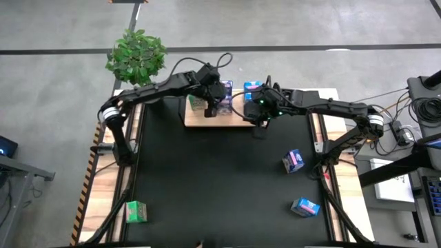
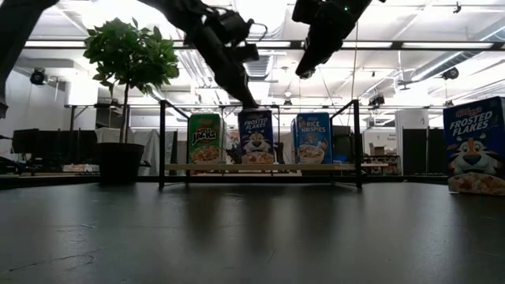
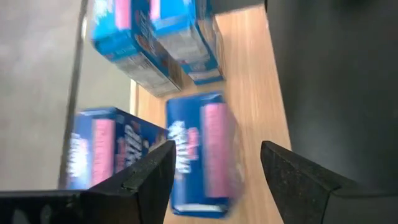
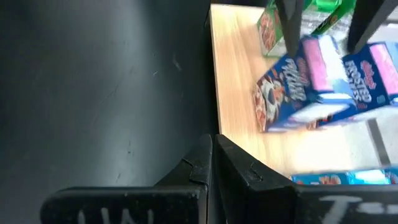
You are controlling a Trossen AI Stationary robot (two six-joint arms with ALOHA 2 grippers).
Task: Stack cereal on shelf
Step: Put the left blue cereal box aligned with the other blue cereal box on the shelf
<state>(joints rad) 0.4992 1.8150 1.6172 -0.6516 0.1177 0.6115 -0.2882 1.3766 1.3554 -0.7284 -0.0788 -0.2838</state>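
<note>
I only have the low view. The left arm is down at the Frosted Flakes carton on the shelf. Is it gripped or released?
Observer: Released, it seems. In the left wrist view the left gripper's fingers stand apart, with a gap beside the Frosted Flakes carton.
Operator: How many cartons are off the shelf?
Observer: Three in the high view: a green carton at the front left, a blue-and-pink carton and a second blue carton on the right.
Operator: And the right gripper?
Observer: The right gripper's fingers are shut on nothing, by the shelf edge.
</note>
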